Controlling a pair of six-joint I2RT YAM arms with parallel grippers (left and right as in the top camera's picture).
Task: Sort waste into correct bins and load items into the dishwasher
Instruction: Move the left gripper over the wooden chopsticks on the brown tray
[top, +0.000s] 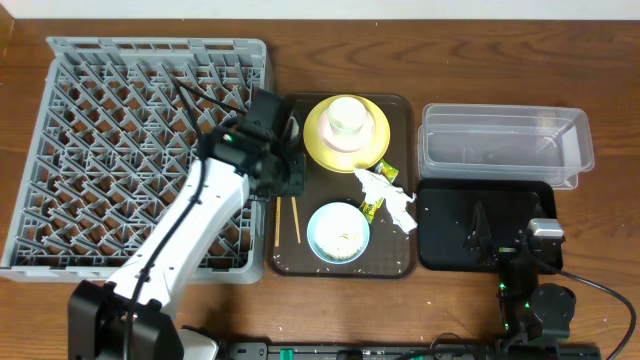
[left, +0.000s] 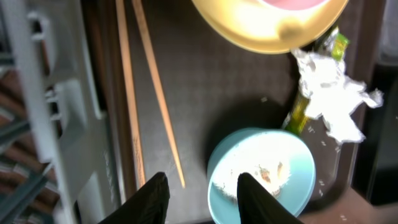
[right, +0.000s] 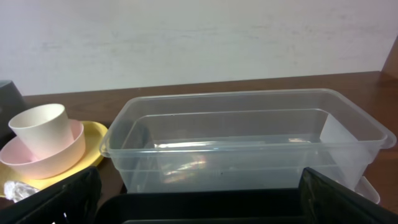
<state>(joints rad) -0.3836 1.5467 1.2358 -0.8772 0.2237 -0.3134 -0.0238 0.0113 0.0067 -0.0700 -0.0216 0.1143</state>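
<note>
Left hand (left: 200, 194) well above brown tray (left: 199, 93), fingers at narrow gap, nothing gripped. Chopsticks (left: 149, 93) stretch ahead of it, one tip below fingers: likely pick for dish rack (top: 130, 150). Right hand (right: 199, 208) wide, empty, facing clear tub (right: 249, 143).

The thin wooden chopsticks (left: 155, 93) reaching out from below my left claw (left: 200, 185) look bare, pale and matt. They lie on the dark-brown serving tray (left: 205, 87), which is dull, smooth plastic. Farther ahead of my fingertips, the round yellow plate (left: 249, 31) is glossy. The light-blue bowl (left: 298, 162) below one finger is smooth with a soft sheen. Beyond it, the crumpled white paper napkin (left: 333, 102) is creased and matt. On my other side, the grey plastic dish rack (left: 62, 124) looks matt.
</note>
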